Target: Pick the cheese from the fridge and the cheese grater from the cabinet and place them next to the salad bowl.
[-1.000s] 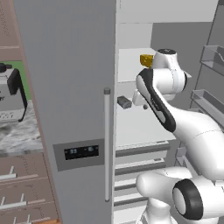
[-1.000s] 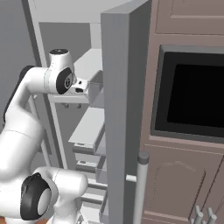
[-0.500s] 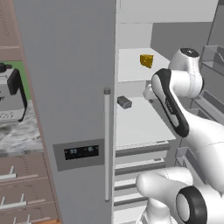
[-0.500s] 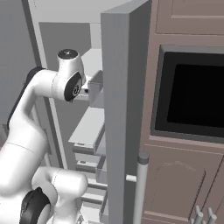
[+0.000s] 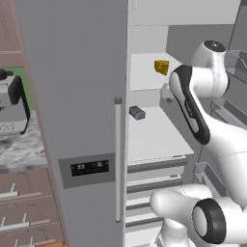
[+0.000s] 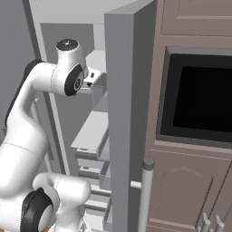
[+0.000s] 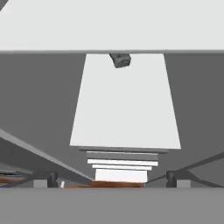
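The jaws stand wide, holding nothing, inside the open fridge (image 5: 87, 96). The cheese (image 5: 161, 66) sits on the upper shelf (image 5: 144, 72), near the jaws; a dark block (image 7: 120, 60) lies on the shelf below.

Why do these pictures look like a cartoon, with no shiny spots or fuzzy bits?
Left base view: flat, even light, sharp edges on the cheese and the fridge door, no glare. Right base view: same flat light, the oven window plain black. Hand view: the white shelf sharp, walls plain grey.

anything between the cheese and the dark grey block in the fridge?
Left base view: the cheese sits on the upper white shelf, the dark grey block on the shelf below. That upper shelf's front edge lies between them, nothing else.
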Robot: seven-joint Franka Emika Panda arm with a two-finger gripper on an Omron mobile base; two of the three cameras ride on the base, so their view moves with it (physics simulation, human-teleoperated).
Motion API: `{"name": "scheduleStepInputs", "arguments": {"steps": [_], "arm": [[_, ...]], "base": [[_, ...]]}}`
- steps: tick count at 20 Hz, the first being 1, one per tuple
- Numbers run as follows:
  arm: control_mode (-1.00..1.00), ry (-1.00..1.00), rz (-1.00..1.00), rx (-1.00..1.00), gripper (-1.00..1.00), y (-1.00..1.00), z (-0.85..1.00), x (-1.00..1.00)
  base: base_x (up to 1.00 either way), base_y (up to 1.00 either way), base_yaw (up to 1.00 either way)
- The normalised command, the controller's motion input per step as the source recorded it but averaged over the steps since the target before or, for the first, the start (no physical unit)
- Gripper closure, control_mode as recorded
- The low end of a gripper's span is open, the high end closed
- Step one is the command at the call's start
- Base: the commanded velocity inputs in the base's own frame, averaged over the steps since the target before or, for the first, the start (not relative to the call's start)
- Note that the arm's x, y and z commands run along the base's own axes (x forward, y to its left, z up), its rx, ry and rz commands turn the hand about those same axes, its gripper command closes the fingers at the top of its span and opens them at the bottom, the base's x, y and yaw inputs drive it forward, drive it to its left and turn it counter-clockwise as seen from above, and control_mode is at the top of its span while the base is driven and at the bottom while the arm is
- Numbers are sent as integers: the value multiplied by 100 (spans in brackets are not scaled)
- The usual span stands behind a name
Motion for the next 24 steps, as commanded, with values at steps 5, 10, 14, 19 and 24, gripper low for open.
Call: {"name": "scheduleStepInputs", "arguments": {"steps": [5,10,14,19,24], "arm": [[-100,0,-9,0,-100,0,27,30],[-100,-5,-7,0,-100,1,7,36],[-100,-8,-3,0,-100,0,4,33],[-100,-3,-2,0,-100,-3,17,36],[-100,-2,0,0,-100,-5,17,42]], "base": [[0,0,0],[0,0,0],[0,0,0],[0,0,0],[0,0,0]]}}
